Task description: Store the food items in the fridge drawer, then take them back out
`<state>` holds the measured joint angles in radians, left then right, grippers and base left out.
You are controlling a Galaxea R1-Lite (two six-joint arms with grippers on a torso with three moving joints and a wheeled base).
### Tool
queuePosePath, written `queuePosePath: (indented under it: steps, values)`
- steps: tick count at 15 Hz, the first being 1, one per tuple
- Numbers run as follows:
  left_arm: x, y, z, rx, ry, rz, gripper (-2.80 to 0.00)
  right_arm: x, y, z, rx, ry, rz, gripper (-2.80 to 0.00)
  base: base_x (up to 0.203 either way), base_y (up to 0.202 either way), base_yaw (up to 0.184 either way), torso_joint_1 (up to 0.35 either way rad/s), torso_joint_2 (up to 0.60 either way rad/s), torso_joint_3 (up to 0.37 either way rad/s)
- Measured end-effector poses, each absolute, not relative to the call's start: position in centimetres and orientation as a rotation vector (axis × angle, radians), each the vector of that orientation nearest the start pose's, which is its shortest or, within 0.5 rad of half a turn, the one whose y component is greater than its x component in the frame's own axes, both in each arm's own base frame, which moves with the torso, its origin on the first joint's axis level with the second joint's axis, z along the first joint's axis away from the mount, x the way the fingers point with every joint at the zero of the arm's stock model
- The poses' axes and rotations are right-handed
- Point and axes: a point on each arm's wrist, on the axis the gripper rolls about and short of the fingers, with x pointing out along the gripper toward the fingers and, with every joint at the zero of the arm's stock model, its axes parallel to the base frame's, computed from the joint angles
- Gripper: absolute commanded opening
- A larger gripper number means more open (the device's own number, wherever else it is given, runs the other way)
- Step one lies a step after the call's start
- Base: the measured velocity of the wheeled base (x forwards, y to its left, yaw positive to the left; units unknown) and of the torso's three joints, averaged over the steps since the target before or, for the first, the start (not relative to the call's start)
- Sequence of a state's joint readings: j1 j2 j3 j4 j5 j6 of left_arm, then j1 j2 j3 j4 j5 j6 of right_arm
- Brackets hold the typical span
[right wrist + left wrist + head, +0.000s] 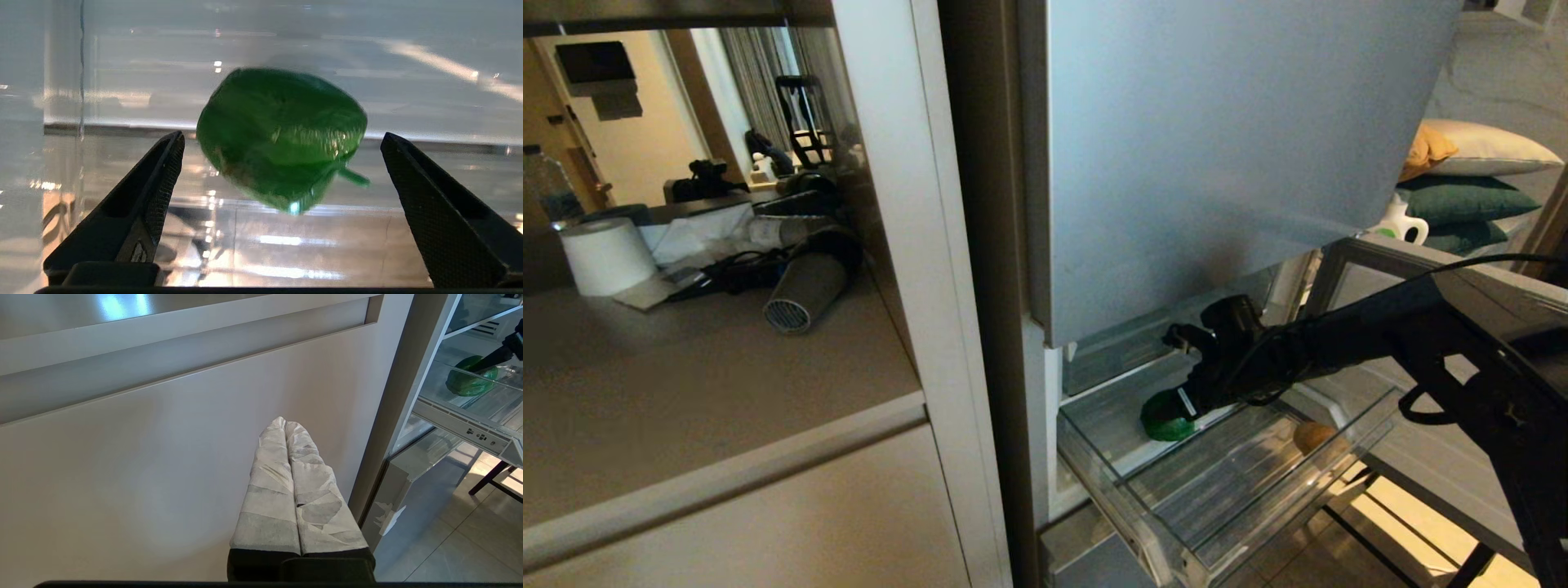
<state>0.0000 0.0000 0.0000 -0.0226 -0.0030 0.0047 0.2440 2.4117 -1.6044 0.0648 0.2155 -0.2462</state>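
Two food items lie in the pulled-out fridge drawer (pixel 1143 506): the green bell pepper (pixel 1166 420) toward the back left of the clear bin, and the tan potato-like lump (pixel 1313 437) well apart from it toward the right side. Reaching in from the right, the right gripper (pixel 1176 404) sits at the pepper with its jaws spread wide; in the right wrist view the pepper (pixel 282 136) shows between the two black fingers (pixel 163 171) with a gap on either side, so neither pad touches it. Off to the side, the left gripper (pixel 286 426) hangs in front of the beige cabinet door (pixel 143 465), its two wrapped fingers pressed together on nothing. Above the drawer the silver-grey fridge door (pixel 1217 147) is closed.
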Motion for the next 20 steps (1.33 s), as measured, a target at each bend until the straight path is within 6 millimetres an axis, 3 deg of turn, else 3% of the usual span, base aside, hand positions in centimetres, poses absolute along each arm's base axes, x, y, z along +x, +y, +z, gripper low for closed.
queuePosePath:
  steps: [6,13,20]
  values:
    - [-2.3,0.0,7.8,0.004,-0.023,-0.003,-2.8,45.0,12.7,3.7,-0.169,0.79,0.507,0.0,0.0,0.0,0.0,0.0,0.0,0.0]
    - [-2.3,0.0,7.8,0.005,-0.023,-0.003,-2.8,44.4,12.5,2.9,-0.221,0.828,0.401,0.0,0.0,0.0,0.0,0.0,0.0,0.0]
    - [-2.3,0.0,7.8,0.005,-0.023,-0.003,-2.8,41.6,11.7,3.5,-0.227,0.886,0.403,0.0,0.0,0.0,0.0,0.0,0.0,0.0]
